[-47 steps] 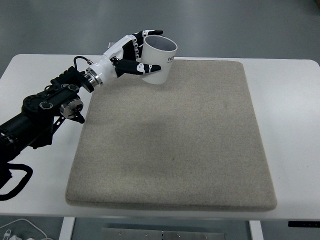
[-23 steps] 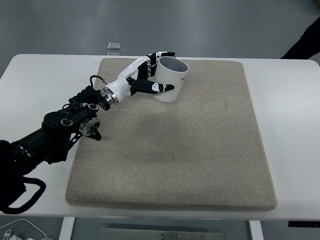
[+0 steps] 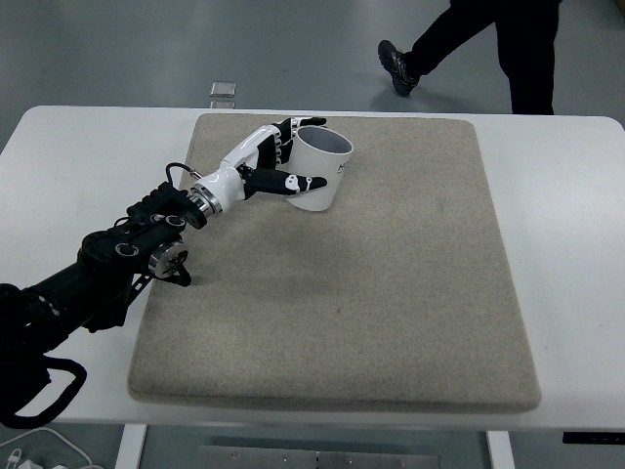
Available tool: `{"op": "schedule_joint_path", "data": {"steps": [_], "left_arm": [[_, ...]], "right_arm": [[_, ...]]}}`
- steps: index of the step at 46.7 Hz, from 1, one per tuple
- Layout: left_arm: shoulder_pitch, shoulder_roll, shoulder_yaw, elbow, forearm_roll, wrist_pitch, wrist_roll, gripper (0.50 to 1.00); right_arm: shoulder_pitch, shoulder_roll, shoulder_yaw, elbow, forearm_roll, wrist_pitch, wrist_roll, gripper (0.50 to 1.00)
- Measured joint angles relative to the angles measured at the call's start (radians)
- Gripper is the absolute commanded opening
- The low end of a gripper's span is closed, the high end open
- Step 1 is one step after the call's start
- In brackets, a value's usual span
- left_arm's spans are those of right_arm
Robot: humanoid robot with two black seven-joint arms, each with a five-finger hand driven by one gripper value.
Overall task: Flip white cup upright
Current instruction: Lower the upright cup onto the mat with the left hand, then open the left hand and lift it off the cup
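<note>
1. The left robot hand (image 3: 278, 166) is showing white shells with black finger joints and black fingertips.
2. A silver ring is marking the wrist (image 3: 203, 195).
3. The black forearm (image 3: 117, 259) is carrying round silver-faced fittings, and a thin black cable is looping near the wrist.

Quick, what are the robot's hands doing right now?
Left hand: closed around the white cup, holding it.
Right hand: not in the picture.

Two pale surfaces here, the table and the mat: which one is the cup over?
The beige mat, near its far edge; the white cup, gripped by the left robot hand, sits inside its edges, not over the white table.
</note>
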Motion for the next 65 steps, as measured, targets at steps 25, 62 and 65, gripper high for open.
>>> {"op": "schedule_joint_path", "data": {"steps": [25,62,65], "left_arm": [[0.014,-0.002,0.000,0.000,-0.006,0.052,0.000,0.795],[0.016,0.000,-0.011,-0.014,-0.007,0.048,0.000,0.996],[0.016,0.000,-0.013,-0.020,-0.008,0.048,0.000,0.996]], "right_arm": [[0.000,0.000,0.001,0.000,0.000,0.000,0.000,0.930],[0.000,0.000,0.002,0.000,0.001,0.000,-0.001,0.930],[0.000,0.000,0.002,0.000,0.001,0.000,-0.001,0.930]]}}
